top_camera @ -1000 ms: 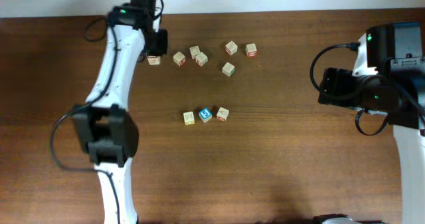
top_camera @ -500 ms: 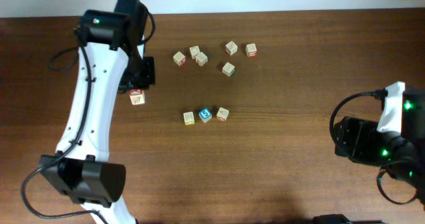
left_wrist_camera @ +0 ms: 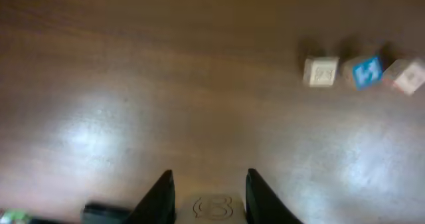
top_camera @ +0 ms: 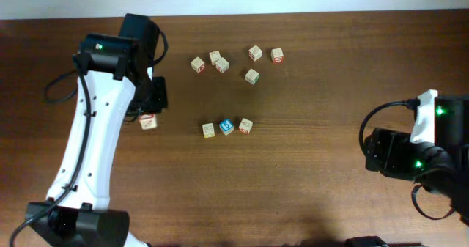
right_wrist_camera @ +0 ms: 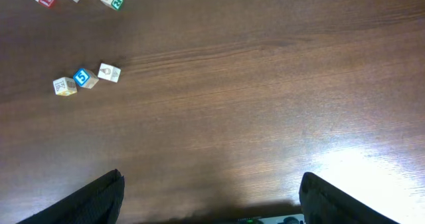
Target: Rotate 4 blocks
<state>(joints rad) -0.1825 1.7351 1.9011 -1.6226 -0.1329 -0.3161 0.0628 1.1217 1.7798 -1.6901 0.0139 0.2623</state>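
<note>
My left gripper [left_wrist_camera: 209, 175] is shut on a wooden block [left_wrist_camera: 211, 209] whose pale face shows an embossed "B". From overhead that block [top_camera: 148, 122] shows red marks and sits left of the middle row. That row holds a tan block [top_camera: 209, 130], a blue "5" block [top_camera: 226, 126] and a red-marked block [top_camera: 245, 125]. In the left wrist view the blue block [left_wrist_camera: 366, 71] lies far ahead to the right. My right gripper [right_wrist_camera: 212, 201] stands open over bare table at the front right, holding nothing.
Several more cubes lie scattered at the back of the table, from one [top_camera: 198, 64] on the left to a red-marked one [top_camera: 277, 55] on the right. The white left arm [top_camera: 95, 144] stretches along the left side. The right arm [top_camera: 410, 155] is far right.
The left arm carried its block from the back cluster forward and left, toward the row's level. The right arm drew back toward the front right, gripper still open.
</note>
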